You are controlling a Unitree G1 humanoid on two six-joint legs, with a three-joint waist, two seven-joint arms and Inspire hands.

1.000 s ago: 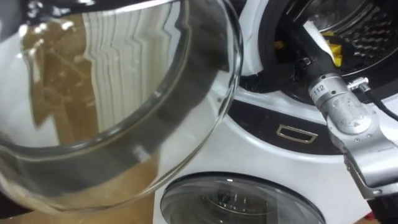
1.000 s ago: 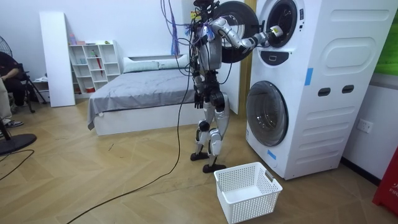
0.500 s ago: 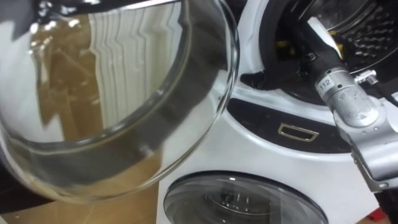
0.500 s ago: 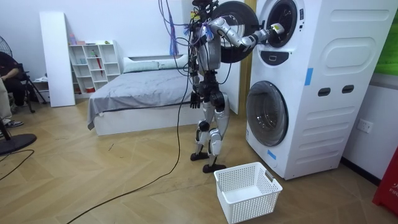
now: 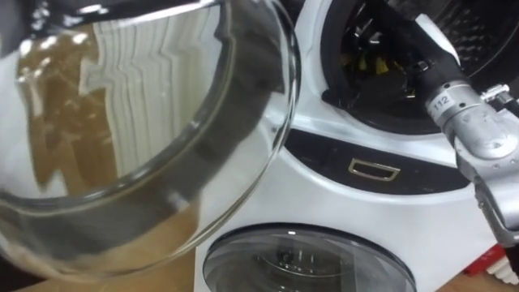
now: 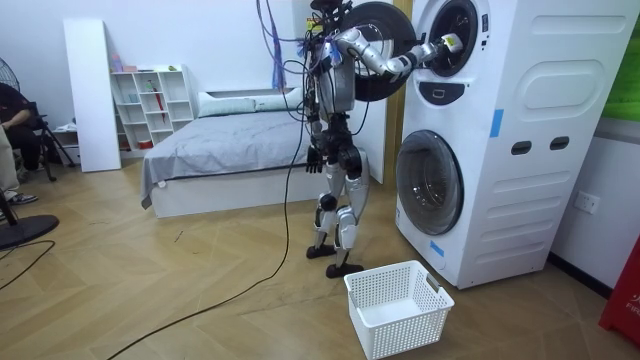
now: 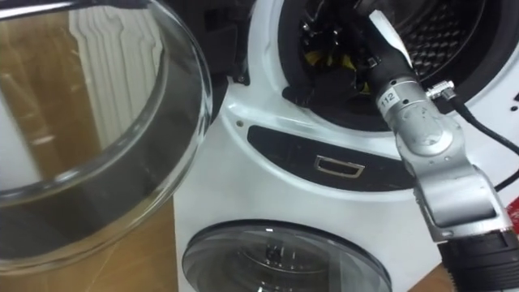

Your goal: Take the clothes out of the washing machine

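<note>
My right hand [image 7: 349, 45] reaches into the mouth of the upper washing machine [image 7: 438, 32], its forearm [image 5: 478, 138] coming in from the right. Bits of yellow cloth [image 5: 358, 62] show right at the hand, against the dark rim of the drum. In the room view I stand facing the stacked machines with the right hand [image 6: 441, 46] at the upper opening, the yellow cloth [image 6: 452, 42] beside it. The left hand [image 6: 315, 158] hangs at my side.
The upper machine's round glass door [image 5: 146, 122] stands open, close at my left. Below is the lower machine's shut door [image 5: 300, 264]. A white basket [image 6: 398, 305] sits on the floor before the machines. A bed [image 6: 220, 150] lies behind me.
The eye view has shifted a little. In the room view my right hand has risen slightly at the upper machine's opening. The left arm has stayed down.
</note>
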